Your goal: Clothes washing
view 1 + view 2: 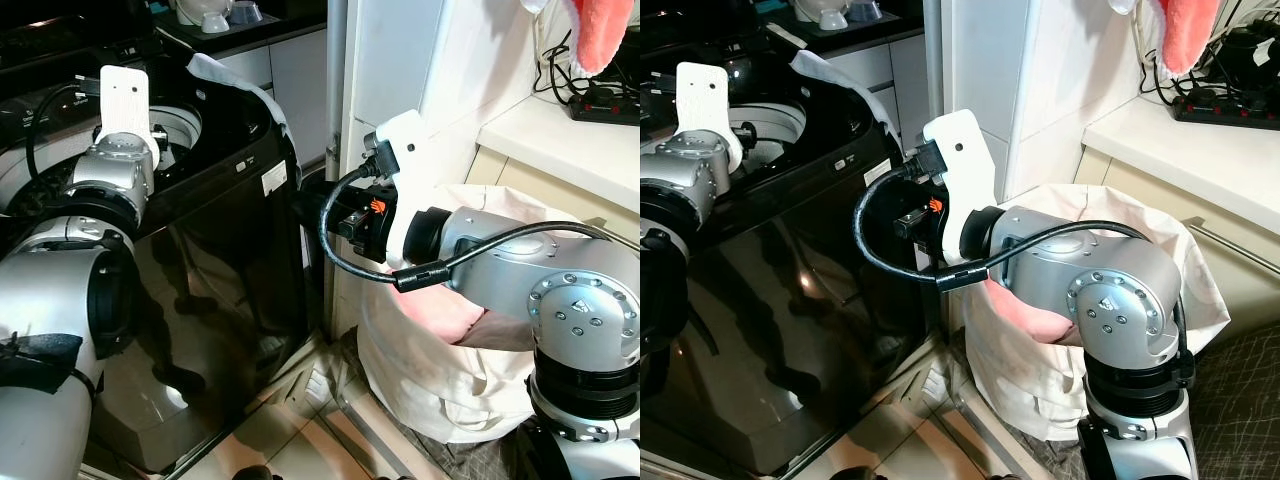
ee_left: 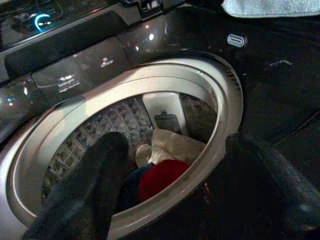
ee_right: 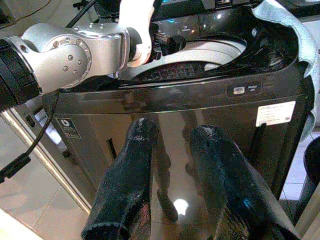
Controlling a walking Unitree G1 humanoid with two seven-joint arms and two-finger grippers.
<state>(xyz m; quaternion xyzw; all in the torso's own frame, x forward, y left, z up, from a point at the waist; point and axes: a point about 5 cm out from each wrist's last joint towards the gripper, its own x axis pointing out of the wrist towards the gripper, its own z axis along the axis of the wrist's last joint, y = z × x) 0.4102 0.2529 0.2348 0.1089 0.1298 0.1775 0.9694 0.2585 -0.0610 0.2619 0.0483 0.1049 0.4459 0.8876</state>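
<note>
A: Where are the clothes?
B: Some lie in the washer's drum [image 2: 165, 165]; more, pink, sit in the bag [image 1: 470, 400] right of the washer [image 1: 220, 300].
A: Which arm is nearer the bag?
B: The right gripper [image 3: 175, 185], spread, empty, facing the washer's front. The left gripper [image 2: 170, 195], spread, hangs over the drum; its wrist view alone shows the load.

Black pwr strip [image 1: 603, 103] on white counter [image 1: 560, 135] (cables plugged in).
</note>
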